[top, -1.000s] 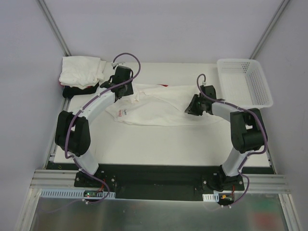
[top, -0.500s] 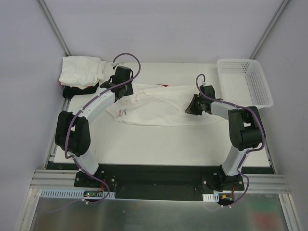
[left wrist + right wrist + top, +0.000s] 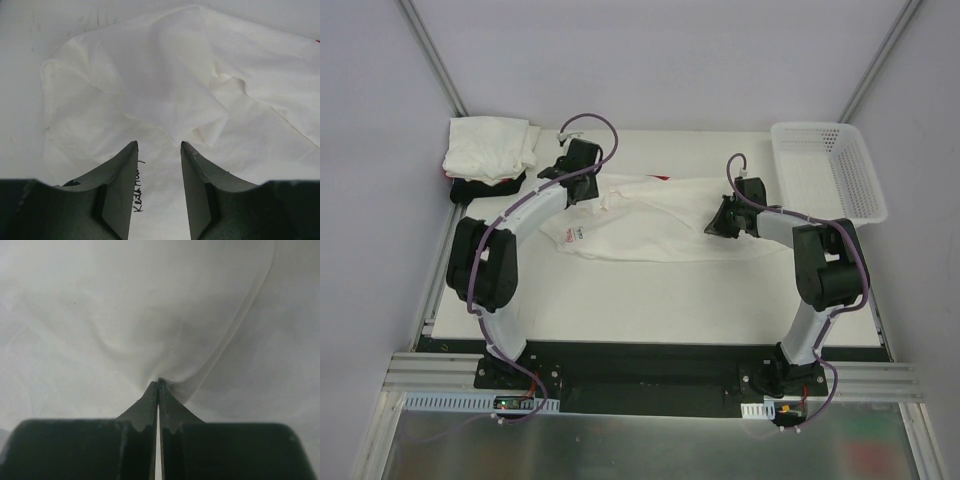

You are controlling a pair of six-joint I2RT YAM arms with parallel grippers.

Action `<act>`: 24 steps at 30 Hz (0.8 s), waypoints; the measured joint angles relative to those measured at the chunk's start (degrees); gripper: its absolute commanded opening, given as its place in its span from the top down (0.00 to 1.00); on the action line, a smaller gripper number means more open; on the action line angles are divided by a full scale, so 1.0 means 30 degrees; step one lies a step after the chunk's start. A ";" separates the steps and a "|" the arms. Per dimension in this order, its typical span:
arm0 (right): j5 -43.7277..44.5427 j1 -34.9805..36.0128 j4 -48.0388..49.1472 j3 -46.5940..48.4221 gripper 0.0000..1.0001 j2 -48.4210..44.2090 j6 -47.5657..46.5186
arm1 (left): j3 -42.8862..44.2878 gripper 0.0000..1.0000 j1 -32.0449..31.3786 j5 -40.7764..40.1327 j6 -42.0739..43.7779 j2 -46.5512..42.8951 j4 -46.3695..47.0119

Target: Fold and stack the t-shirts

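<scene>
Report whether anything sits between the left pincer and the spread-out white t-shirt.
Nothing visible does. The left pincer stands open directly over the white t-shirt, and only the shirt's own cloth shows between its jaws. Whether its tips touch the cloth cannot be told. The right pincer is shut on a fold of the same shirt.

The spread t-shirt (image 3: 650, 225) was plain white, with small black handwritten lettering (image 3: 139, 187) near one edge and a sliver of red cloth (image 3: 660, 179) at its far hem. The folded stack (image 3: 490, 148) was white, over black cloth (image 3: 480, 188). The mesh basket (image 3: 825, 170) and table (image 3: 650, 300) were white. The arms (image 3: 535, 210) were white with black joints and purple cables (image 3: 588, 120).
</scene>
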 measured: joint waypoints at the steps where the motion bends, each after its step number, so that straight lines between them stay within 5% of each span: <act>1: -0.0007 0.0000 0.0000 0.0007 0.99 0.0000 0.0007 | 0.0255 0.61 0.0000 -0.0073 0.0000 0.0474 0.0000; 11: -0.0102 -0.0168 0.0080 0.0066 0.99 0.0000 0.0146 | 0.2062 0.60 0.0036 0.0211 0.0007 0.3920 -0.0415; 24: -0.0415 -0.0342 0.0138 0.0357 0.99 0.0029 0.0153 | 0.0889 0.60 -0.0801 0.1100 0.0736 0.3628 -0.0743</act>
